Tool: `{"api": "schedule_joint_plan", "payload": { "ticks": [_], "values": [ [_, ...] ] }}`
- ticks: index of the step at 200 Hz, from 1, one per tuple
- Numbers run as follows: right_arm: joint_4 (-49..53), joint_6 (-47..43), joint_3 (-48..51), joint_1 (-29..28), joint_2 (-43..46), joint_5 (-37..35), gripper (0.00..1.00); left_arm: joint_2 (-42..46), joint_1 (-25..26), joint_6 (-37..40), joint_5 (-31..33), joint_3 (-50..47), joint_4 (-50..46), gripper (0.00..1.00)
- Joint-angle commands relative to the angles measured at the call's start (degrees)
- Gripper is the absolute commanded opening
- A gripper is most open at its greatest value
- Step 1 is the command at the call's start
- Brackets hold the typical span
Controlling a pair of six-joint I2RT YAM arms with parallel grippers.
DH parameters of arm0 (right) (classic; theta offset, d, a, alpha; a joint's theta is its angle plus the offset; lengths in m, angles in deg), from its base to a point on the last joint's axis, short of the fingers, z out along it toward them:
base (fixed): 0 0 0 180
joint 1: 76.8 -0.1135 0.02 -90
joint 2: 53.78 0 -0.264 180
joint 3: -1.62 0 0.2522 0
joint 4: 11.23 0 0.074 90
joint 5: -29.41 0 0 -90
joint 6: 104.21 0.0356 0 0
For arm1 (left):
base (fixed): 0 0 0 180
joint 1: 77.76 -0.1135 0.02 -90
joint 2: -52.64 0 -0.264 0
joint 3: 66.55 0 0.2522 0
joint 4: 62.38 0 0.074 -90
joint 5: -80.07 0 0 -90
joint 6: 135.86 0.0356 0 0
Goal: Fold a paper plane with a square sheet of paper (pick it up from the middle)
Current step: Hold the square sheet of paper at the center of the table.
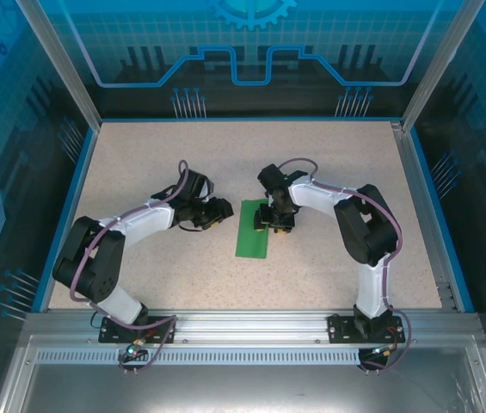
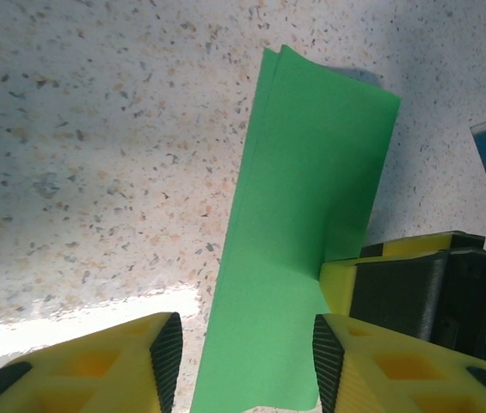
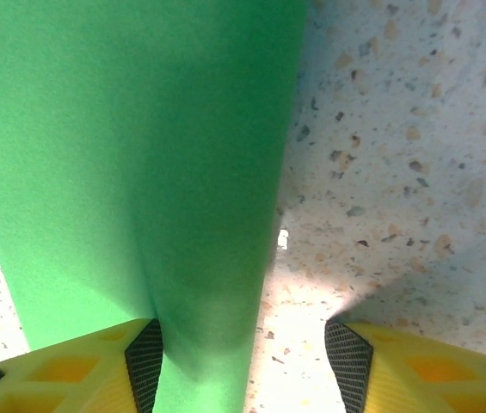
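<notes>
Sheet of paper (image 1: 253, 231): bright green, folded into a long thin strip, lying flat on the counter (image 1: 139, 155) between the two arms
Left jaws: apart, low over the counter, near the strip's left side
Right jaws: apart, down at the strip's right side, one yellow finger (image 3: 96, 370) touching the paper
Counter: pale with small dark specks
</notes>
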State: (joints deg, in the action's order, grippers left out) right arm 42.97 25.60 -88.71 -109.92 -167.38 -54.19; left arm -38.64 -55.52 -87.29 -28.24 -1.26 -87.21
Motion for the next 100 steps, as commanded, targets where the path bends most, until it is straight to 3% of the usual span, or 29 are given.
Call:
{"api": "schedule_joint_plan", "payload": {
  "ticks": [1, 100],
  "values": [
    [-1.09, -1.1, 1.61, -0.89, -4.24, -0.26, 0.59, -1.37, -0.18, 1.18, -3.93, -0.21, 2.17, 0.43],
    [0.25, -2.72, -0.21, -1.24, -5.65, -0.86, 0.61, -2.14, -0.18, 0.38, -4.06, -0.46, 2.52, 0.42]
  ]
}}
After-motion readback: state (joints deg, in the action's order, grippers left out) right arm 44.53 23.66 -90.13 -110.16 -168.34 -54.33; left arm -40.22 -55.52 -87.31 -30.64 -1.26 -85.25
